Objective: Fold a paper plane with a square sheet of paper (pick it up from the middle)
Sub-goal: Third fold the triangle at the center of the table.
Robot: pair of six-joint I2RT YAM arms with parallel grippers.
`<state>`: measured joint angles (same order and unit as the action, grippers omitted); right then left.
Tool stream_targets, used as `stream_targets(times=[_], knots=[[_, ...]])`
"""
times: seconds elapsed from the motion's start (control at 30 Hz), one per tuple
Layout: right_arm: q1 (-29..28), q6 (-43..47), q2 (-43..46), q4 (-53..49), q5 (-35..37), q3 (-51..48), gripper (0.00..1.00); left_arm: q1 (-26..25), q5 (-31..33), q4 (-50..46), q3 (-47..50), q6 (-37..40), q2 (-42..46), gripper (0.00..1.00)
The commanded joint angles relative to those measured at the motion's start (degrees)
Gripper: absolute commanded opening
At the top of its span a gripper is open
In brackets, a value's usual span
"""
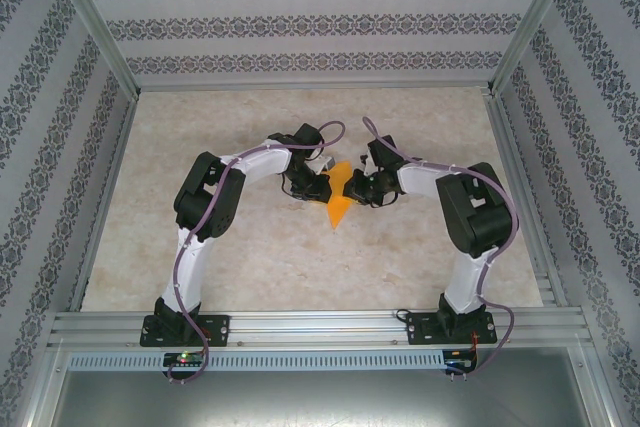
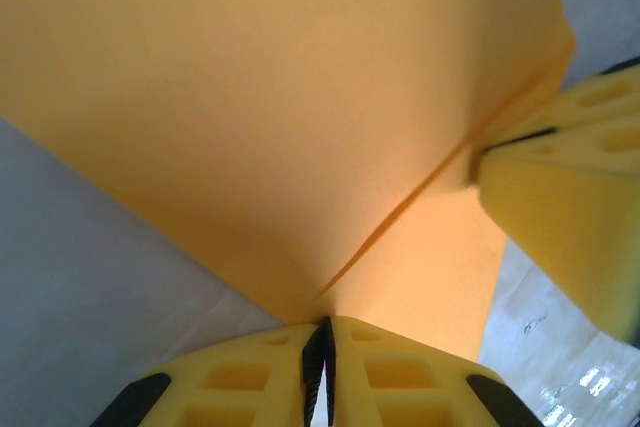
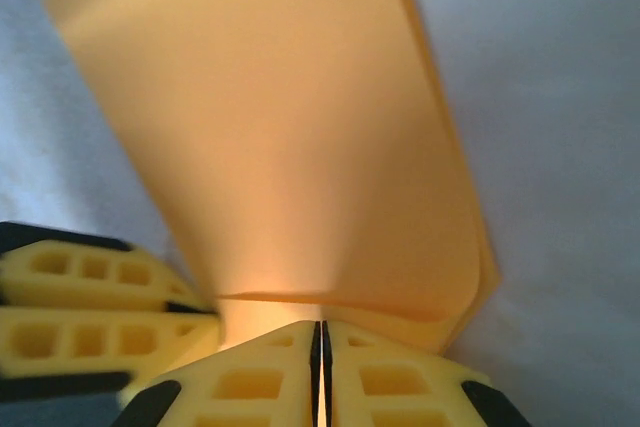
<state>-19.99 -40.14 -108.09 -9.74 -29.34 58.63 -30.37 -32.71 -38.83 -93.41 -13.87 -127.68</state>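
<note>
The orange-yellow sheet of paper [image 1: 339, 199] rests at the middle of the table [image 1: 233, 255], on its marbled surface. From above it shows as a narrow shape tapering to a point that aims at the table's near edge. It is no longer flat. In the left wrist view the sheet of paper [image 2: 270, 117] carries a straight crease running from the bottom centre up to the right. In the right wrist view the sheet of paper [image 3: 280, 137] curves like a trough, and a doubled edge shows down its right side.

The left gripper [image 1: 319, 187] meets the paper from the table's left half. Its yellow fingers are pressed together in its own camera, and the left gripper [image 2: 322, 342] is pinching the paper where the crease begins. The right gripper [image 1: 362, 187] comes in from the table's right half. Its jaws are likewise clamped, and the right gripper [image 3: 321, 339] is nipping the paper's lower edge.

Each camera also catches the other hand. The right gripper [image 2: 482, 152] bites the crease farther along, and the left gripper [image 3: 205, 309] grips just beside the right one.

Both arms bend inward from their bases at the table's near edge, where an aluminium rail [image 1: 320, 325] runs. Patterned walls [image 1: 300, 27] enclose the table's other three sides.
</note>
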Motion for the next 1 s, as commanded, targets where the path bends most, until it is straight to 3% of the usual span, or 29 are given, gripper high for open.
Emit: stream_targets(times=[0.0,0.33,0.77,0.97], knots=[[1.7,2.4,-1.0,-1.8,2.9,0.5,0.12,-1.7,9.1,0.2,3.0,1.7,-6.9,0.17],[5.6,5.7,1.3,-6.5,9.5,0.6,0.12,-1.7,9.6,-0.2,3.0,1.8,-7.1,0.17],[2.5,5.2,6.1,-7.2,5.4,3.6,0.13,-1.8,7.9,0.1,2.6,1.7,-6.4,0.16],[0.9,4.5,0.9,-5.3,3.1,6.0,0.14,-1.7,7.4,0.1,2.3,1.7,-6.4,0.17]])
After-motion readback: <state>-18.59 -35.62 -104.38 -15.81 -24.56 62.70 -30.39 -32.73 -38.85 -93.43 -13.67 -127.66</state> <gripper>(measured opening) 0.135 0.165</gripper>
